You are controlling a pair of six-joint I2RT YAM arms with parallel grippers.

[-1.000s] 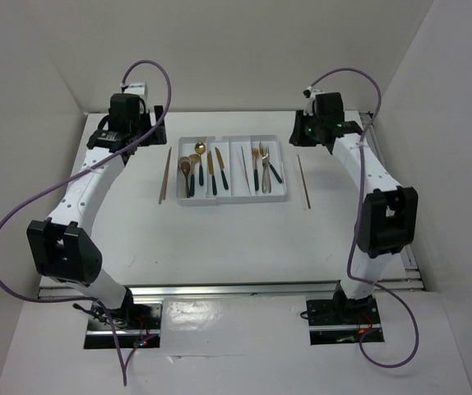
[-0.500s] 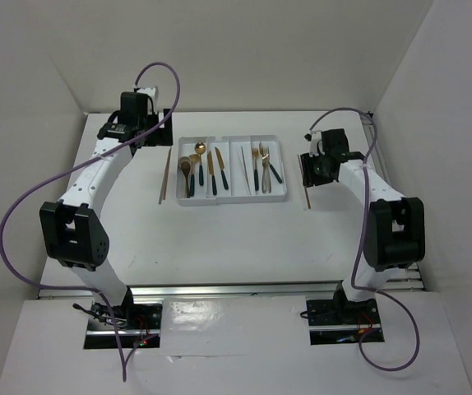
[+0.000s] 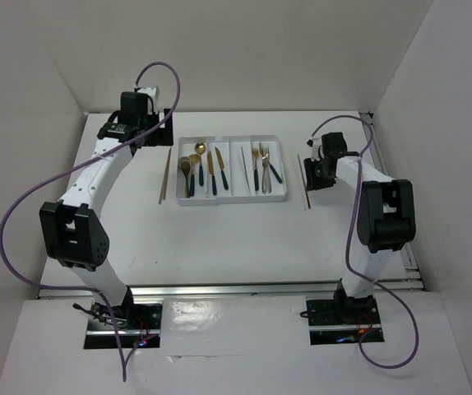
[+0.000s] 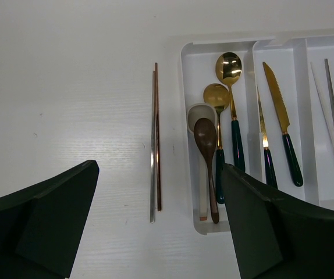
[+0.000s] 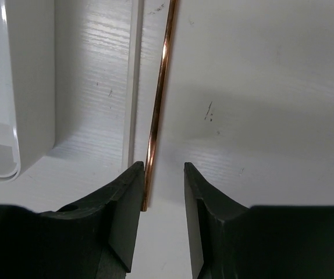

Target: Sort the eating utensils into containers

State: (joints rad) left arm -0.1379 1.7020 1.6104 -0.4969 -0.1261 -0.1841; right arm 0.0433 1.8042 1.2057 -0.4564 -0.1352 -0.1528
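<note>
The white tray (image 3: 285, 196) holds spoons (image 4: 232, 99), knives (image 4: 280, 113), pale chopsticks (image 3: 243, 169) and forks (image 3: 260, 164) in separate compartments. A copper and silver chopstick pair (image 4: 155, 142) lies on the table left of the tray. My left gripper (image 4: 159, 168) hovers open above that pair's far end. Right of the tray lies a copper chopstick (image 5: 158, 110), with a pale thin stick (image 5: 133, 87) alongside it. My right gripper (image 5: 162, 168) is low over its near end, jaws apart. The copper chopstick sits against the inner face of the left finger (image 5: 129, 192).
White walls close in the table on the left, back and right (image 3: 433, 115). The tray's corner (image 5: 16, 116) is just left of my right gripper. A purple cable (image 3: 10, 222) loops out from the left arm.
My right arm has swung from the table's back down to the chopstick right of the tray. My left arm shifted a little, then held still.
</note>
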